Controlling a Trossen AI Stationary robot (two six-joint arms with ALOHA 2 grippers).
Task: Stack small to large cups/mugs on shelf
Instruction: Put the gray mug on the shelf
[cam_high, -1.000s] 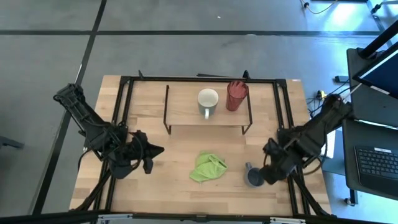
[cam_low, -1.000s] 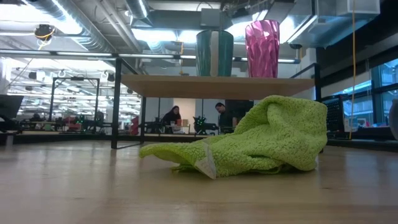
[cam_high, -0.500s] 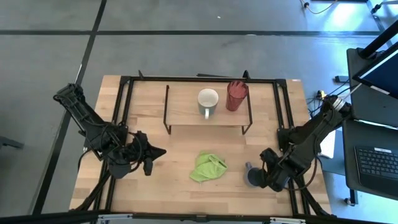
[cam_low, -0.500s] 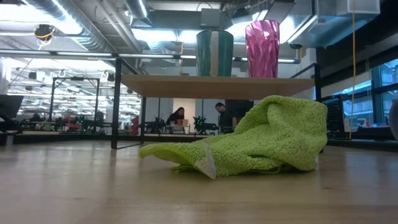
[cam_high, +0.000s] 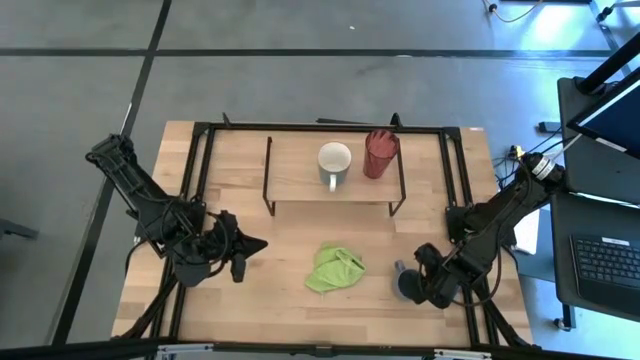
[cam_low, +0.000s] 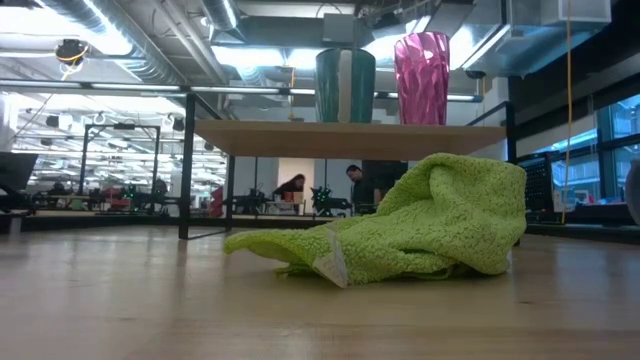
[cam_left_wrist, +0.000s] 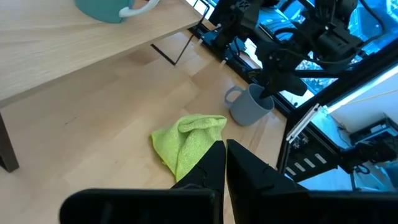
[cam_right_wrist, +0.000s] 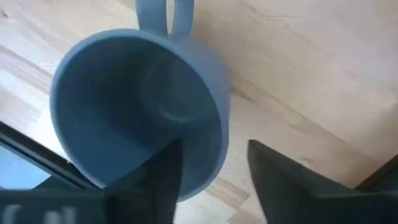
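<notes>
Standing upright on the tabletop at its front right, well apart from the shelf: the small grey-blue mug, with the right gripper straddling its rim, fingers spread, one inside the mug and one outside. Sitting side by side on the shelf: the teal mug and the red ribbed tumbler. Lying between the grippers: the light green cloth, with the left gripper hovering beyond it, fingers pressed together.

The table and shelf are pale, matt wood with visible grain. The cloth is fuzzy looped terry. The grey-blue mug looks smooth and matt; the red tumbler is ribbed and glossy.
</notes>
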